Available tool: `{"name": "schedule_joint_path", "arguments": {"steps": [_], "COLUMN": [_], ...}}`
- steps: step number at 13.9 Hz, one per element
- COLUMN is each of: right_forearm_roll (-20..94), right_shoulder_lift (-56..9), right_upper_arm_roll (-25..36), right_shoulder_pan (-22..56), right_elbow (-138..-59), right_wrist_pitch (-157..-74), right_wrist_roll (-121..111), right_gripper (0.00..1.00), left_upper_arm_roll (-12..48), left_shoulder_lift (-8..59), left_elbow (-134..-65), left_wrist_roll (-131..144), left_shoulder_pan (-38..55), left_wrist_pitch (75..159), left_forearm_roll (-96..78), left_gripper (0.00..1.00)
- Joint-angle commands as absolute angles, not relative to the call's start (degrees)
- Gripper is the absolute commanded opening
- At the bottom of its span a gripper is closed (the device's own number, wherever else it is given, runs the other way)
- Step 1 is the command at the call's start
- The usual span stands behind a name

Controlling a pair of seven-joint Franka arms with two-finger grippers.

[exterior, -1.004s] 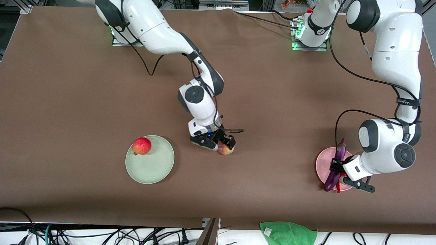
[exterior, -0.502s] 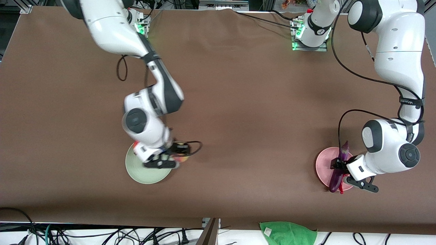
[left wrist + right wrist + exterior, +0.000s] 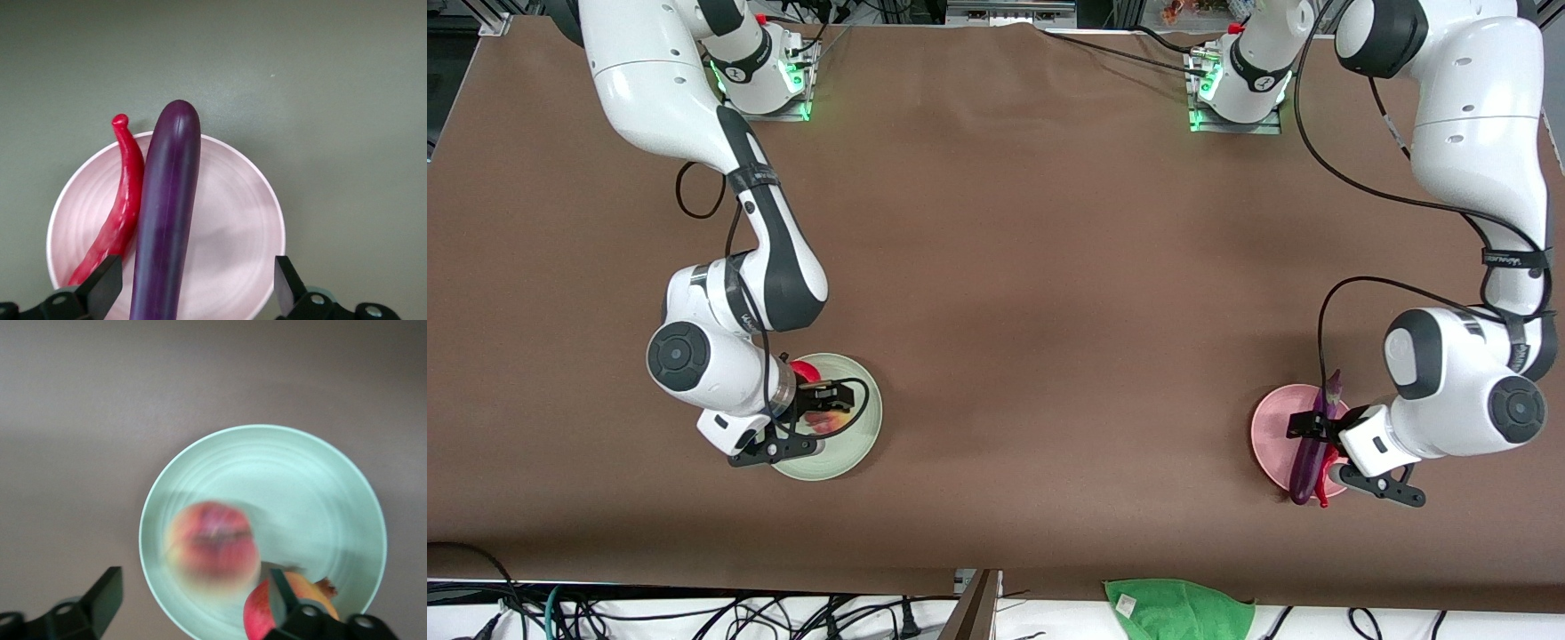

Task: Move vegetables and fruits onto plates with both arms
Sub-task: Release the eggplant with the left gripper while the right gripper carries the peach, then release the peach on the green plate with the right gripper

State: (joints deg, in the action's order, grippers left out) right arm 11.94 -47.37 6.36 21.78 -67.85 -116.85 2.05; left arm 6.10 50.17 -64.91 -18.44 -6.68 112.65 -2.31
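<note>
both grippers, right (image 3: 190, 603) and left (image 3: 193, 287), gape open, so the loose peach (image 3: 212, 547) might roll off the green plate (image 3: 320, 487).

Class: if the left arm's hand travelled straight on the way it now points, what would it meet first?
Probably the long glossy purple eggplant, lying on the round pale pink plastic plate between the open fingers of the left hand, which points down at it. Depth is unclear.

Purple eggplant (image 3: 165, 213) and red chili (image 3: 120, 207) lie side by side on the pink plate (image 3: 233, 220); peach (image 3: 212, 547) and pomegranate (image 3: 267, 613) sit on the green plate (image 3: 307, 487).
</note>
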Motion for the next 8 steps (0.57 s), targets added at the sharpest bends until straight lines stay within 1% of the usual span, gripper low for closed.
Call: {"name": "schedule_joint_path", "arguments": {"steps": [1,2,3,4,6,8], "right_forearm_roll": [12.57,12.66,12.66,12.48,11.78,11.43], "right_shoulder_lift": [-45.44,-45.35,-44.05,-42.21,-39.04,-34.47], "right_upper_arm_roll": [5.89,5.80,5.54,5.54,5.80,6.15], "right_shoulder_pan": [20.75,20.22,20.30,20.82,21.01,20.39], "right_elbow": [-68.82,-68.73,-68.73,-68.90,-68.73,-68.99], "right_wrist_pitch": [-114.79,-114.70,-114.52,-113.04,-105.68,-100.14], "right_wrist_roll": [0.71,0.70,1.05,1.49,1.67,1.06], "right_gripper": [1.00,1.00,1.00,1.00,1.00,1.00], "left_upper_arm_roll": [6.15,5.98,5.37,5.10,4.84,4.83], "left_shoulder_lift": [49.75,49.22,46.52,45.19,41.33,35.71], "left_elbow": [-59.68,-59.50,-59.59,-59.59,-59.59,-60.72], "left_wrist_roll": [-12.94,-10.74,-8.46,-5.65,-1.68,0.78], "left_shoulder_pan": [-6.33,-5.72,-4.32,-3.87,-2.73,-1.76], "left_wrist_pitch": [104.26,102.67,100.48,97.94,92.40,89.83], "left_forearm_roll": [-2.73,-2.46,-2.20,-2.11,-1.24,1.13], "left_gripper": [1.00,1.00,1.00,1.00,1.00,1.00]}}
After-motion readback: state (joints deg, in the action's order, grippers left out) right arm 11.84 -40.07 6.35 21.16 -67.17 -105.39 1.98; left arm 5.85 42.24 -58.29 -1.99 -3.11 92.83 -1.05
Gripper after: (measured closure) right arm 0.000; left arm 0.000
